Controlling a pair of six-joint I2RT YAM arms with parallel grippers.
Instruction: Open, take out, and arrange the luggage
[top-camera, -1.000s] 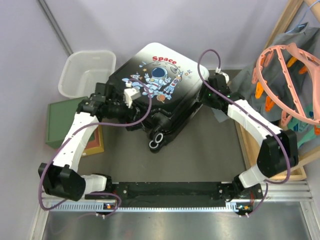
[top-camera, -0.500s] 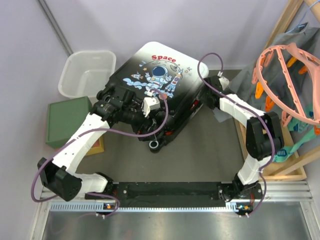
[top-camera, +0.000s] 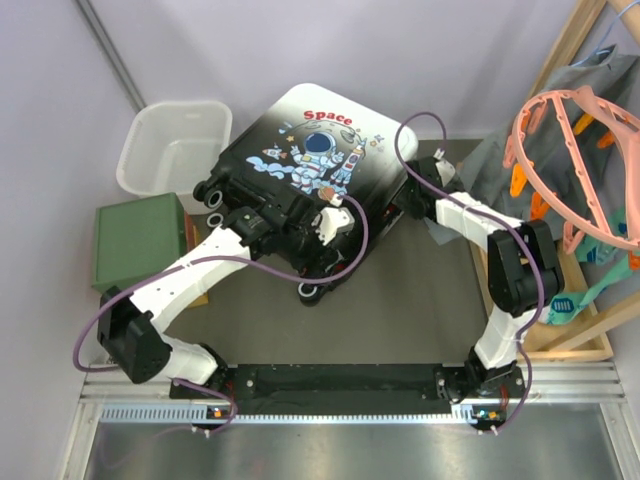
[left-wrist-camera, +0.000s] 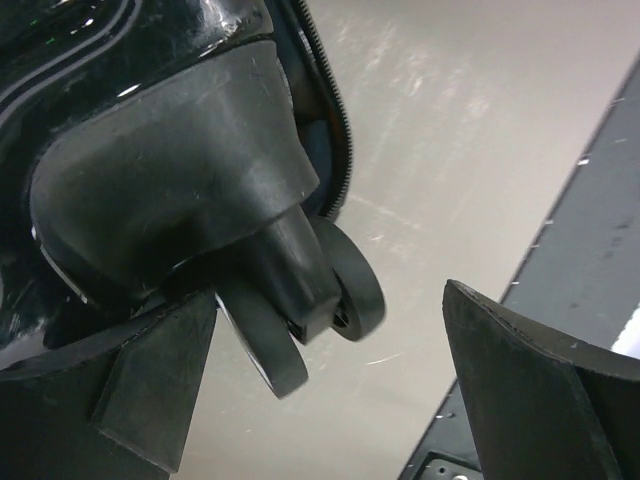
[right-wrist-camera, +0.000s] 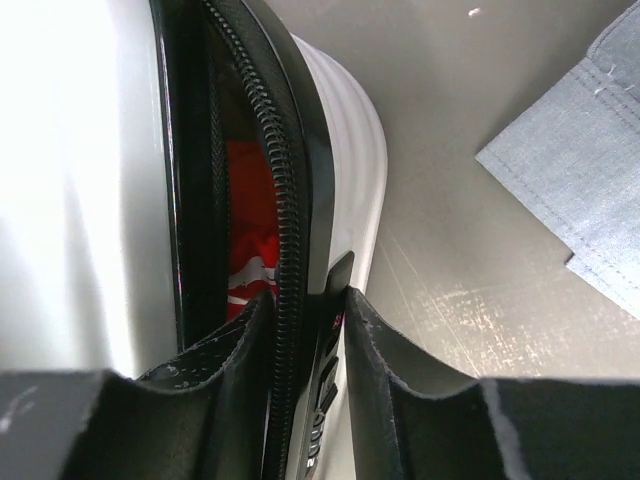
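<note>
The luggage (top-camera: 310, 165) lies flat on the table, astronaut print and red "Space" facing up. Its shell (right-wrist-camera: 70, 180) is cracked open along the zip, and something red (right-wrist-camera: 245, 260) shows in the gap. My right gripper (right-wrist-camera: 310, 340) is at the right side edge (top-camera: 412, 200), jaws pinched on the zip rim and lock plate of the lower shell. My left gripper (left-wrist-camera: 330, 390) is open at the near corner (top-camera: 325, 222). A black twin wheel (left-wrist-camera: 335, 300) hangs between its spread fingers (left-wrist-camera: 150, 390) without touching them.
A white plastic basket (top-camera: 175, 145) stands back left, a green-topped box (top-camera: 140, 240) in front of it. Pink hangers (top-camera: 570, 150) hang on a wooden rack (top-camera: 590, 340) at the right. Grey cloth (right-wrist-camera: 580, 190) lies on the table beside the luggage's right side.
My left gripper swept right along the luggage's near edge to the wheel corner and opened wide. My right gripper closed onto the zip rim as its elbow folded in.
</note>
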